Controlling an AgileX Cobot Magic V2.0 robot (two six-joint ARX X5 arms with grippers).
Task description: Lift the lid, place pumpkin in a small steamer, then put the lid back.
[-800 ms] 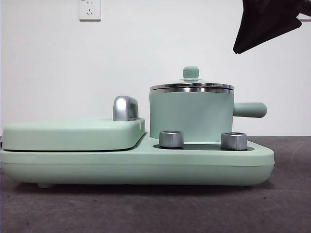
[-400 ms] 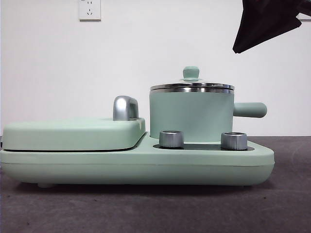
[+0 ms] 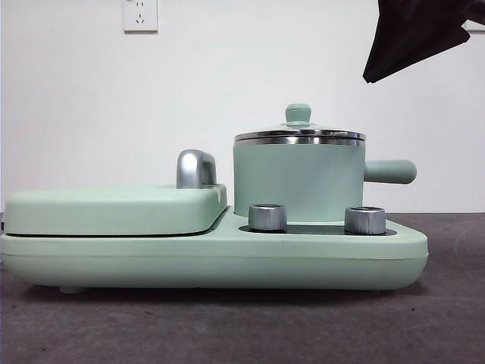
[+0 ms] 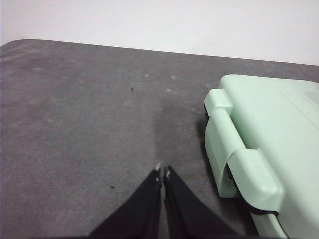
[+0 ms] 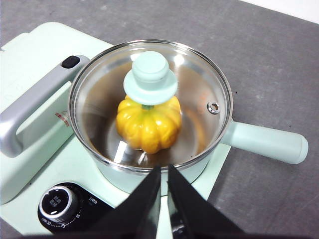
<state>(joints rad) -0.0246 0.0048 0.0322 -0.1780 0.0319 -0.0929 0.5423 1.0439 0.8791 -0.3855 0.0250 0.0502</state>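
The small steamer (image 3: 299,182) stands on the mint-green appliance base, its side handle (image 3: 390,171) pointing right. The glass lid (image 3: 298,135) sits on its rim, mint knob (image 3: 298,114) on top. In the right wrist view the lid (image 5: 199,89) covers the steamer (image 5: 164,172), and the yellow-orange pumpkin (image 5: 148,123) lies inside under the knob (image 5: 150,77). My right gripper (image 5: 164,169) is shut and empty, above and beside the steamer; it shows as a black tip (image 3: 413,34) at the front view's top right. My left gripper (image 4: 163,170) is shut and empty above the grey table.
The wide appliance base (image 3: 212,258) has two silver knobs (image 3: 267,217) and a flat rectangular cover (image 3: 114,208) with a silver handle (image 3: 195,168). The cover's end (image 4: 259,149) shows near my left gripper. Grey table (image 3: 242,326) lies around. A wall socket (image 3: 140,15) is behind.
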